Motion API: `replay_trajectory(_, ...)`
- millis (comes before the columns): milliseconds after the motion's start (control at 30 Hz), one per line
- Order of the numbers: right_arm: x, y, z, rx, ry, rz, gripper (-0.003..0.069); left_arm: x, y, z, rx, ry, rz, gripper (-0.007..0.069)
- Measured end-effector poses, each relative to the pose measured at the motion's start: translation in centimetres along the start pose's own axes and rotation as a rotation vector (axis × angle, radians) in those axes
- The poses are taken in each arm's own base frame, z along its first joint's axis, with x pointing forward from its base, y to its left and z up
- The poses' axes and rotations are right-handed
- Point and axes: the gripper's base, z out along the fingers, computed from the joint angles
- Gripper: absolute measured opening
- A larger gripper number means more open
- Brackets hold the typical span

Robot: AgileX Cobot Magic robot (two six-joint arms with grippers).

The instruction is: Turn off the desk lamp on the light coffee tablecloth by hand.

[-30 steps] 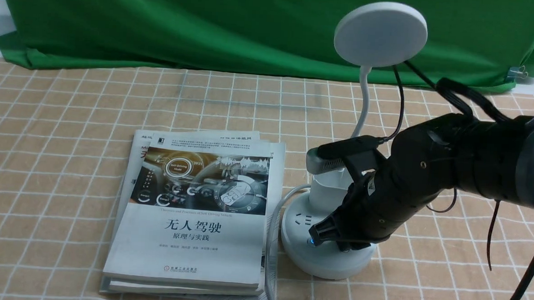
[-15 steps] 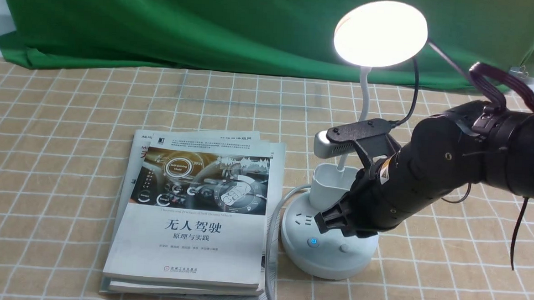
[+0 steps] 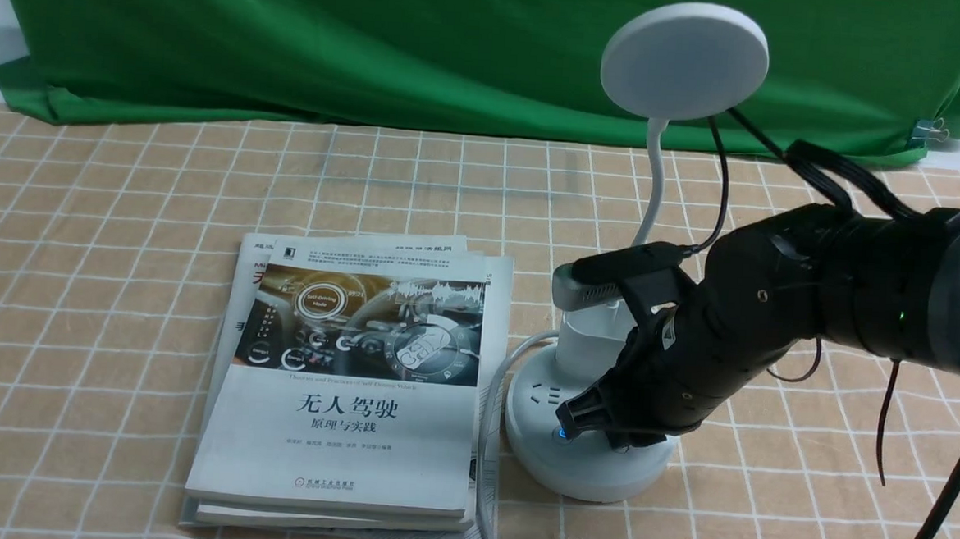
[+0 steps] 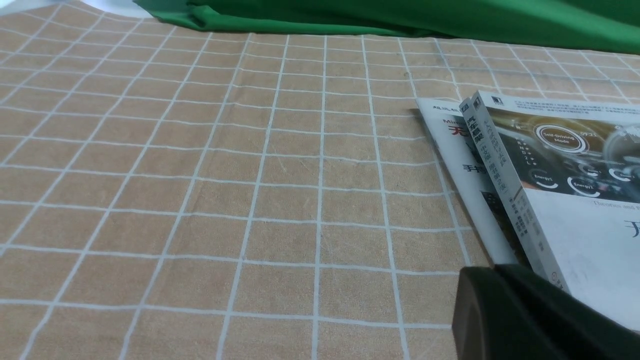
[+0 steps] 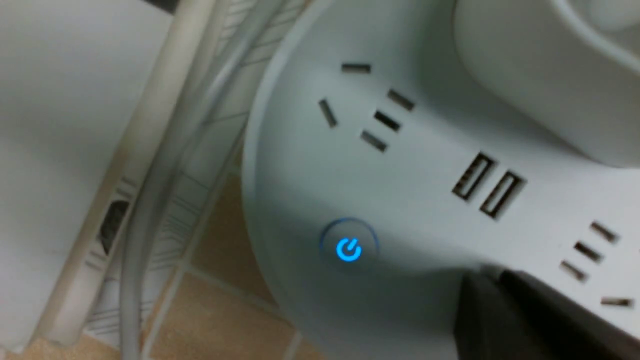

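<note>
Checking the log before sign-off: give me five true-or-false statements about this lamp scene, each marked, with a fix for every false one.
1. The desk lamp has an unlit round head. True.
2. The power button on the lamp's base is dark. False: it glows blue.
3. The right gripper is down at the base, close to that button. True.
4. The books lie on the robot's right of the lamp. False: they lie on its left.
5. The lamp stands on a green cloth. False: it stands on the light coffee tablecloth.
</note>
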Motion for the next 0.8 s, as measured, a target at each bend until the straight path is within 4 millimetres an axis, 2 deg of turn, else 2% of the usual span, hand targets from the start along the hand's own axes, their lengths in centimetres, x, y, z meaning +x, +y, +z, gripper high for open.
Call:
replay_trajectory(200, 0.0, 0.0, -0.7, -0.001, -0.015, -0.001, 0.0039, 0.0, 0.0, 0.0, 0.000, 0.000, 0.000, 0.0005)
replay_trajectory(433, 0.0, 0.1, -3.6, -0.009, -0.094, -0.003, 0.0043, 0.0, 0.0, 0.0, 0.000, 0.000, 0.000, 0.0005)
replay_trajectory(567, 0.1, 0.1, -4.5, -0.011, -0.111, -0.005, 0.0043, 0.0, 0.0, 0.0, 0.000, 0.000, 0.000, 0.0005)
replay_trajectory(667, 0.8, 0.2, -6.6, -0.016, -0.145, -0.006, 0.0043, 0.0, 0.0, 0.0, 0.000, 0.000, 0.000, 0.0005)
replay_trajectory(800, 3.3, 0.0, -9.9, -0.023, -0.215, -0.008, 0.0045, 0.0, 0.0, 0.0, 0.000, 0.000, 0.000, 0.0005)
